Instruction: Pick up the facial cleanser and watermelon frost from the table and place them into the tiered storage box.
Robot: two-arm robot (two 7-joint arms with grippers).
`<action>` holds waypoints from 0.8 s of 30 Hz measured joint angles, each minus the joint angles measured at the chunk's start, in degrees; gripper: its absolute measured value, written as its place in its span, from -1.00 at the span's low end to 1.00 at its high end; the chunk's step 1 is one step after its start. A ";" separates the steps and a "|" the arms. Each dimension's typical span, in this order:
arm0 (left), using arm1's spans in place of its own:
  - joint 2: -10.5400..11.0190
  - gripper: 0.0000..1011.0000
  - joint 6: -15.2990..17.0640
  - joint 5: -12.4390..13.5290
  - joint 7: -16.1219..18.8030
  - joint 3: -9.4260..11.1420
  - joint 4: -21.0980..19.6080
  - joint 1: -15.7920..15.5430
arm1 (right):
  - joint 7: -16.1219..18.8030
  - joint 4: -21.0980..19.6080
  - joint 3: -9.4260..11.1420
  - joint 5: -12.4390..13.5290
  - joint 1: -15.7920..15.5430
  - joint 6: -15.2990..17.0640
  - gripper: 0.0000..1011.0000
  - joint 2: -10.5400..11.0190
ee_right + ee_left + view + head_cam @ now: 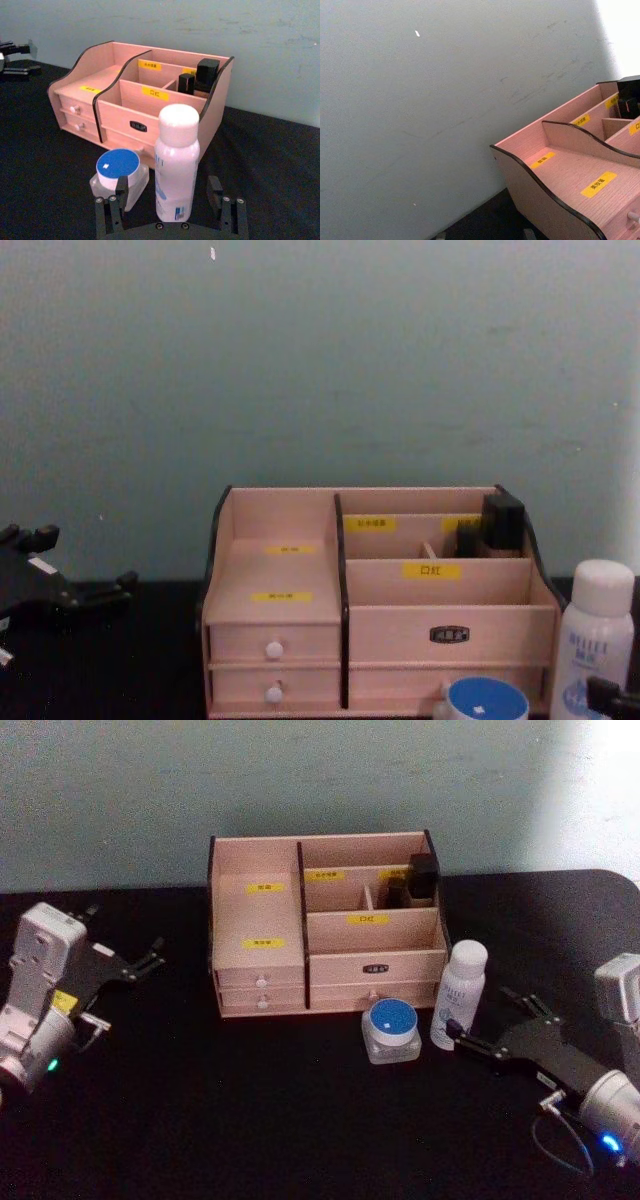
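tiered storage box (260, 925): pale wood, matt, faint grain showing; side panel edges dark and smooth
labels (264, 888): yellow, flat, paper-like stickers
drawer knobs (262, 981): white, smooth, slightly shiny
facial cleanser (458, 995): white plastic, smooth, soft sheen
watermelon frost (392, 1032): cloudy translucent plastic jar; blue lid, matt
table (250, 1120): black, matt
wall (300, 780): painted, matt, lightly scuffed
right gripper (483, 1017): black, matt fingers

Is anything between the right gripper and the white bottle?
Nothing visible. The open right gripper faces the bottle directly. The blue-lidded jar stands just beside the bottle and may lie close to one finger's path.
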 joint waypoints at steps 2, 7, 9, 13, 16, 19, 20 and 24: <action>0.00 0.98 0.00 0.00 0.00 0.00 0.00 0.00 | -0.04 0.39 -0.08 -0.31 0.52 0.11 0.98 -0.60; 0.00 0.98 0.00 0.00 0.00 0.00 0.00 0.00 | -0.17 2.07 -0.36 -1.83 2.57 0.34 0.98 -2.77; 0.00 0.98 0.00 0.00 0.00 0.00 0.00 0.00 | -0.18 2.49 -0.42 -2.23 3.07 0.34 0.98 -3.26; 0.00 0.98 0.00 0.00 0.00 0.00 0.00 0.00 | -0.17 3.85 -0.57 -3.56 4.67 0.30 0.98 -4.73; 0.00 0.98 0.00 0.00 0.00 0.00 0.00 0.00 | -0.14 4.55 -0.57 -4.40 5.50 0.23 0.98 -5.56; 0.00 0.98 0.00 0.00 0.00 0.00 0.00 0.00 | -0.08 5.14 -0.58 -5.19 6.07 0.16 0.98 -6.23; 0.00 0.98 0.00 0.00 0.00 0.00 0.00 0.00 | -0.05 5.23 -0.57 -5.40 6.17 0.14 0.98 -6.35; 0.00 0.98 0.00 0.00 0.00 0.00 0.00 0.00 | -0.02 5.76 -0.59 -6.58 6.62 0.24 0.98 -6.93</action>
